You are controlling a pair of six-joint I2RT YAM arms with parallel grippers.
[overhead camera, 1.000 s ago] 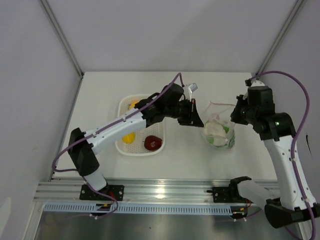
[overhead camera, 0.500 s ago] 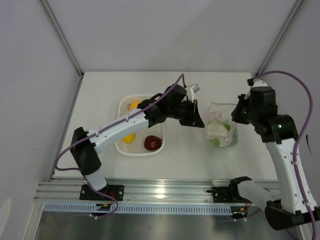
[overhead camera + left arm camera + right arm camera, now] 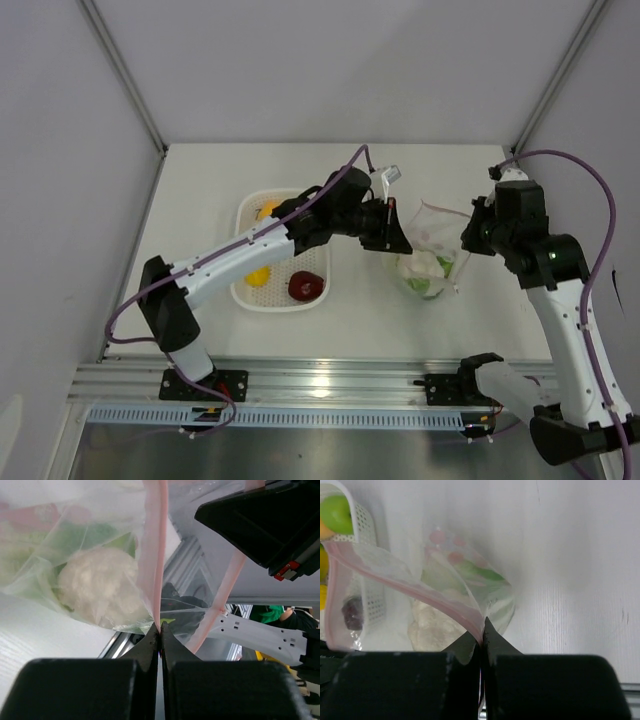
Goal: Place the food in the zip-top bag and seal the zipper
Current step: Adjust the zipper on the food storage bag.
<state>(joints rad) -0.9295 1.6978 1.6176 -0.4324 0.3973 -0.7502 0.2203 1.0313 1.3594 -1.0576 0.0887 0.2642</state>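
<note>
The clear zip-top bag (image 3: 432, 250) hangs between my two grippers above the table. A whitish cauliflower with green leaves (image 3: 424, 274) lies in its bottom, pale and bulky in the left wrist view (image 3: 100, 587). My left gripper (image 3: 159, 630) is shut on the pink zipper (image 3: 159, 555) at the bag's left end. My right gripper (image 3: 482, 630) is shut on the zipper (image 3: 405, 587) at the right end. The mouth gapes open between them. A dark red apple (image 3: 305, 286), orange-yellow fruits (image 3: 268, 211) and a lime-green fruit (image 3: 335, 512) stay in the basket.
The white perforated basket (image 3: 283, 303) stands left of the bag, partly under my left arm. Grey walls close the table on the left, far and right sides. A metal rail (image 3: 330, 385) runs along the near edge.
The bag with the cauliflower has shifted a little to the left and towards the near edge. Both grippers kept their hold and moved slightly with it.
</note>
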